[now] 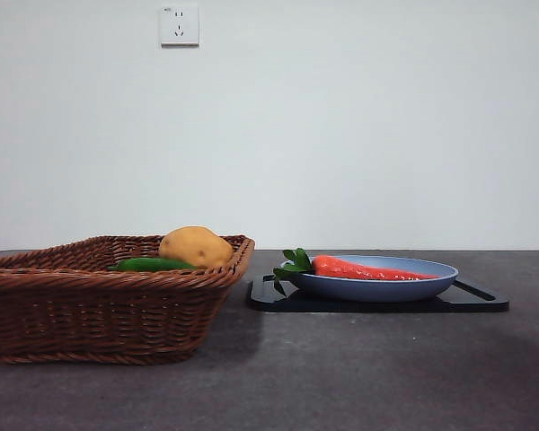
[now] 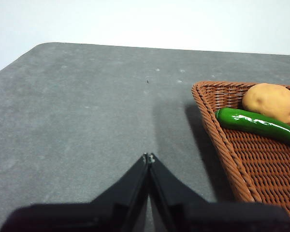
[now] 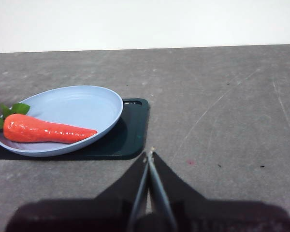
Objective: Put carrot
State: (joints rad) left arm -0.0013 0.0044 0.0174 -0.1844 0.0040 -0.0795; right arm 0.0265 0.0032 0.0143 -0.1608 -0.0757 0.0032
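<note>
The carrot (image 1: 368,268) is lying inside the blue plate (image 1: 431,285), and no gripper is touching it. The plate is sitting on a black tray (image 1: 485,301), which is resting on the grey table (image 1: 341,377). The right gripper (image 3: 150,153) is hanging over the bare table near the tray, apart from the plate, and its two black jaws are pressing together tip to tip with nothing between them. In the right wrist view the carrot (image 3: 46,131) is lying along the plate's (image 3: 87,104) near rim, at the side of the plate away from the gripper. Its long axis is running flat along the plate, about level with the table. The thick end with the green leaves (image 1: 292,263) is pointing toward the wicker basket (image 1: 99,305) and reaching over the plate's rim there, while the thin tip is pointing away from the basket. The left gripper (image 2: 148,157) is hovering over the table beside the basket (image 2: 222,145), outside its rim, and its jaws are also meeting at the tips, holding nothing. Inside the basket a tan potato (image 1: 196,246) is sitting against a green chili pepper (image 1: 153,264). Both arms are staying out of the front view. A white socket (image 1: 179,25) is sitting high on the wall behind the basket.
</note>
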